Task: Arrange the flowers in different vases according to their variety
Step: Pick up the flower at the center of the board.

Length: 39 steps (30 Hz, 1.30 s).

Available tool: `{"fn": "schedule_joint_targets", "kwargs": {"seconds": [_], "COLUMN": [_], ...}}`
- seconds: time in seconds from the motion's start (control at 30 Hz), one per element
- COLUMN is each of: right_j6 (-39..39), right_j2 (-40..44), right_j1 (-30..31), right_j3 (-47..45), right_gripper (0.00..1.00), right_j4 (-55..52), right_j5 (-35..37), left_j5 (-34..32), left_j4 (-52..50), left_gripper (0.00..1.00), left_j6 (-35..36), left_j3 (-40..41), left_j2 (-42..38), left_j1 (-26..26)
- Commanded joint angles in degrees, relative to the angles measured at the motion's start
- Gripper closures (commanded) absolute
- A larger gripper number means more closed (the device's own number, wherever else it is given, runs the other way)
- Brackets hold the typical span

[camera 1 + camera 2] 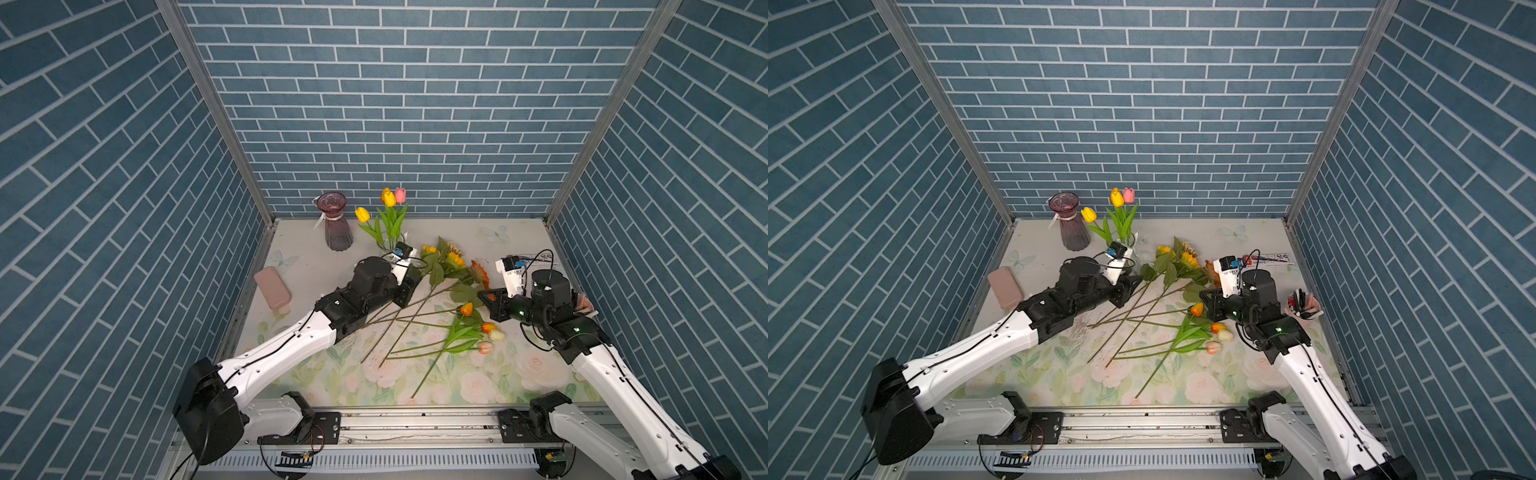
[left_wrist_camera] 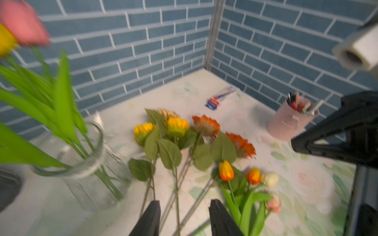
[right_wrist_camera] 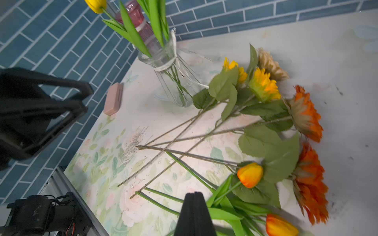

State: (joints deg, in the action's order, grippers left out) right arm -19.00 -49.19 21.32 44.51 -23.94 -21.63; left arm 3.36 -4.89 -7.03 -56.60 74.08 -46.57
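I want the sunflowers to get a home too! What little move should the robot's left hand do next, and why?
Probably lower the left gripper onto a sunflower stem and close. Its jaws stand open above those stems, the sunflowers lie on the mat, and the purple vase looks empty.

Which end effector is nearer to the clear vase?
Left. The left end effector is beside the clear vase; the right end effector is farther, near the loose tulips.
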Motion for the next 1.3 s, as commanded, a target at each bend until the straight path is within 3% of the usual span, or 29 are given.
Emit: {"fn": "schedule_joint_targets", "kwargs": {"seconds": [0.0,0.2,0.47,1.07,1.17,1.27], "right_j6": [-3.83,-4.90,-4.38,-3.24,-3.06,-2.98], "right_j2": [1.43,2.30,2.41,1.95,1.87,1.88], "right_j1": [0.23,0.21,0.22,0.22,0.21,0.21], "right_j3": [-0.27,-1.05,-0.73,-1.54,-1.78,-1.91], "right_gripper": [1.00,1.00,1.00,1.00,1.00,1.00], "right_j4": [-5.36,-5.59,-6.19,-4.98,-5.02,-4.80], "right_j5": [4.50,5.33,5.37,5.10,5.19,5.19], "left_j5": [2.49,1.77,0.86,-1.13,-1.55,-2.75], "left_j4": [-12.77,-21.11,-26.57,-29.06,-29.19,-29.22], "left_gripper": [0.58,0.58,0.58,0.59,0.64,0.75], "left_j6": [-3.09,-5.12,-7.99,-11.21,-11.51,-11.87], "left_j3": [-1.24,-4.87,-10.27,-14.54,-15.24,-15.70], "left_j2": [5.18,16.87,26.45,36.19,37.72,38.55], "left_j1": [-4.38,-13.84,-18.42,-20.38,-20.34,-20.54]}}
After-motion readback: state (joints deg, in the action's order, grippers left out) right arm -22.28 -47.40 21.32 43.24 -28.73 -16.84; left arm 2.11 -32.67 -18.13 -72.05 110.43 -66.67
